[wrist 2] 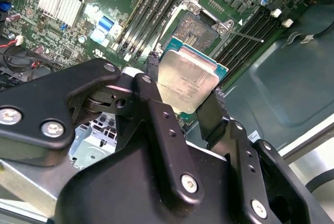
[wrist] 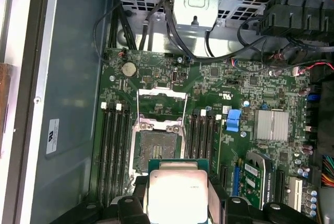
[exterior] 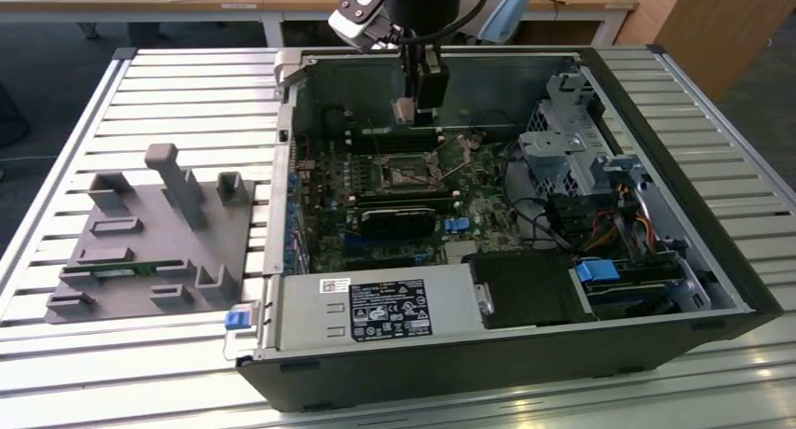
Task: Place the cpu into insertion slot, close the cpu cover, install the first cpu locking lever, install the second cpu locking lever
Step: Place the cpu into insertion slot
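While the pincer clamps the cpu by its opposite edges, we see it held above the board, near the bare socket, whose cover stands flipped open, inside the case on the counter.

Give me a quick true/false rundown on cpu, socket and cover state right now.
1. The gripper is shut on the cpu. True.
2. The cpu sits seated in the socket. False: the socket is bare, and the cpu is held above the board, short of it.
3. The cpu cover is closed over the socket. False: it is swung open, leaving the socket exposed.
4. A grey fixture stands to the exterior view's left of the PC case. True.
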Available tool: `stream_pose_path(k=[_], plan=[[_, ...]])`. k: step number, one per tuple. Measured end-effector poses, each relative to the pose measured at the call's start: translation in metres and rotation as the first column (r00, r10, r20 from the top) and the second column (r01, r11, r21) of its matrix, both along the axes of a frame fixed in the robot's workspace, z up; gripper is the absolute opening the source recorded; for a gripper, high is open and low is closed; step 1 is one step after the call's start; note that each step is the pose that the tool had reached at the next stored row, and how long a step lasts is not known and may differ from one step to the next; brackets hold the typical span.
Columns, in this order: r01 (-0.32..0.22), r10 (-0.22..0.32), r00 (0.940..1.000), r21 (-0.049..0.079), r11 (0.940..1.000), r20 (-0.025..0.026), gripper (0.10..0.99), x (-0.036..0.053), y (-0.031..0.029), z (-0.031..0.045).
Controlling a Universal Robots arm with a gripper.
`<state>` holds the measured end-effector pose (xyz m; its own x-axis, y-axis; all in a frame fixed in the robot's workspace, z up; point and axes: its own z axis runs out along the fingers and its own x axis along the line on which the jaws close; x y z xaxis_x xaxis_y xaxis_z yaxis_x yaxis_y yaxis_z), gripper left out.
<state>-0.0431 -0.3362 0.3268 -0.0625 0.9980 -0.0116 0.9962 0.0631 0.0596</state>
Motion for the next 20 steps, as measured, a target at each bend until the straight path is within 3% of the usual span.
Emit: stream_pose_path(k=[20], plan=[[0.0, 0.0, 1.0, 0.0, 1.0, 0.0001, 0.541, 0.0, 0.0, -0.0046]])
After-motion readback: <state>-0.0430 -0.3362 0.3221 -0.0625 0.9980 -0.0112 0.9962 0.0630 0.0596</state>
